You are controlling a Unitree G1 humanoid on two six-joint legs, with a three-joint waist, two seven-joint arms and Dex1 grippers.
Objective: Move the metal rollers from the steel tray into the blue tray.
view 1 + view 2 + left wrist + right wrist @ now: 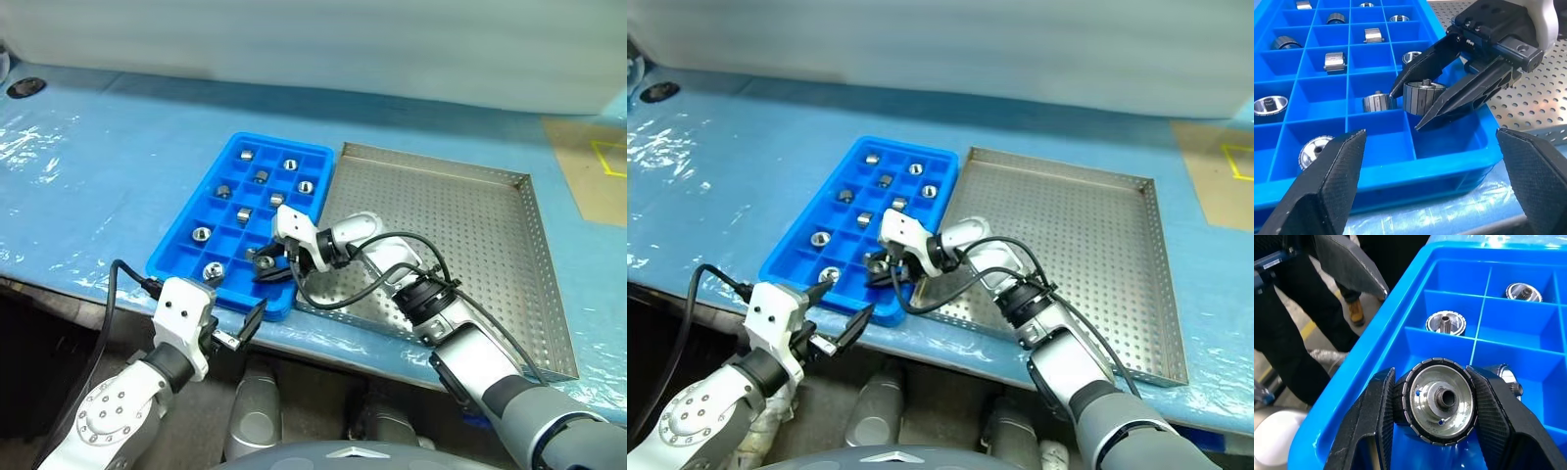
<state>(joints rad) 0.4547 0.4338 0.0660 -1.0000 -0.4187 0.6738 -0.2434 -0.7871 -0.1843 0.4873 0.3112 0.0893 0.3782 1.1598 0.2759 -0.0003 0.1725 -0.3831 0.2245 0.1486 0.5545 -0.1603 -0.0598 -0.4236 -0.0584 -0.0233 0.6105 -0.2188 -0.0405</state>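
Note:
The blue tray (186,257) lies on the table, and several metal rollers (244,213) sit in its compartments. My right gripper (266,266) hovers over the tray's near right corner, shut on one ribbed metal roller (1442,401) with a hollow centre, also seen in the left wrist view (1422,95). That roller hangs just above a compartment next to another roller (1377,103). The steel tray (470,235) lies right of the blue tray, touching it. My left gripper (243,327) is open with nothing in it, in front of the table edge near that same corner.
The table is covered with blue plastic sheet (98,166), and its front edge (88,286) runs just behind my left hand. A brown board with yellow tape (598,176) lies at the far right. My right arm's cable (338,299) loops over the steel tray's near left corner.

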